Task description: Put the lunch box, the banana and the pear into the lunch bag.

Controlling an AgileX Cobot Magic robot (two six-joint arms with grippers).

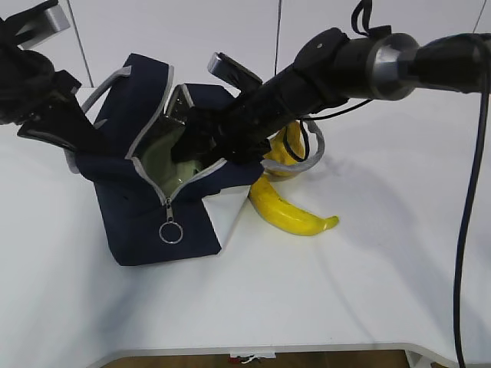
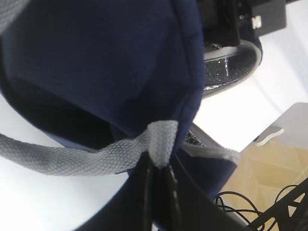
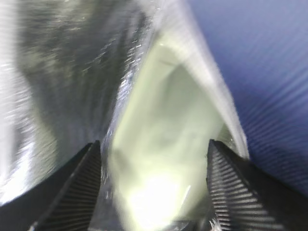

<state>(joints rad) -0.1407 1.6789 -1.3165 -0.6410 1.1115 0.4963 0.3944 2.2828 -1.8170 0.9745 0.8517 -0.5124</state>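
The lunch bag [image 1: 153,199] is lying unzipped on the white tabletop [image 1: 345,291], its mouth gaping toward the camera with the zipper ring pull [image 1: 170,231] hanging at the front. The right tool [image 1: 196,142] is reaching into that mouth, and the right wrist view shows its fingers [image 3: 77,187] standing apart on either side of the pale green lid of the lunch box [image 3: 168,163], which is sitting against the silver lining; whether the pads are touching it cannot be told through the blur. By the look of it, the box is in the bag and the first of three items is being finished off.

The left tool [image 2: 159,192] is working at the bag's far left edge, its jaws pinched together on the bag's edge just below the grey strap handle [image 2: 96,159], apparently holding the bag open.

The banana [image 1: 288,211] is lying on the tabletop just right of the bag, touching its white side panel, not yet packed. A second yellow shape [image 1: 288,149] is showing behind the right arm, inside the loop of the other handle; it may be the pear, but the arm is covering most of it. The box's glass body is hidden too, and the left arm is largely cut off in the exterior view.
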